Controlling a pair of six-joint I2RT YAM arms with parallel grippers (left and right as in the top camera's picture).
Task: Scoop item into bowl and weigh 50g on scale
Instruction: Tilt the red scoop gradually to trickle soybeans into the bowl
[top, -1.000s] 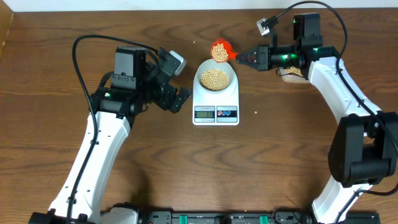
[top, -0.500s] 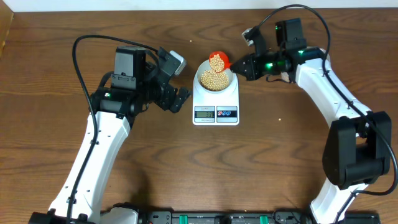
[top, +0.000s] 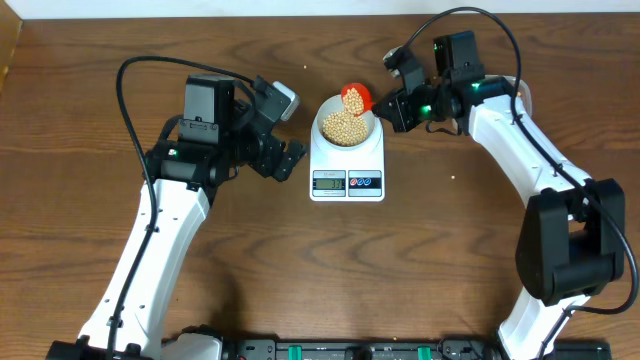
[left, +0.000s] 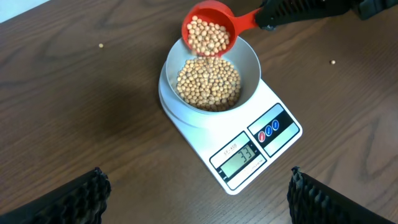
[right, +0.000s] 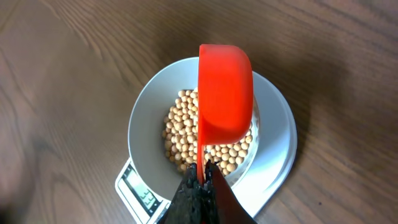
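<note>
Seen from above, a white scale (top: 347, 184) sits on the wooden bench (top: 450, 260), a little toward 12 o'clock from the middle. A pale round bowl (top: 322, 126) rests on the scale's platform, and a heap of tan beans (top: 347, 124) lies inside it. The scale's small display faces 6 o'clock; the left wrist view shows digits that look like 33.

The right tool (top: 385, 104) reaches in from 3 o'clock and is clenched on the handle of a red scoop (top: 356, 96). The scoop hangs over the bowl's rim at about 1 o'clock, tipped down, with beans at its lip just above the heap.

The left tool (top: 292, 158) hovers at 9 o'clock of the scale, near it but not touching. Its fingers are spread wide and hold nothing.

Two stray beans lie on the bench, well apart from the bowl.
</note>
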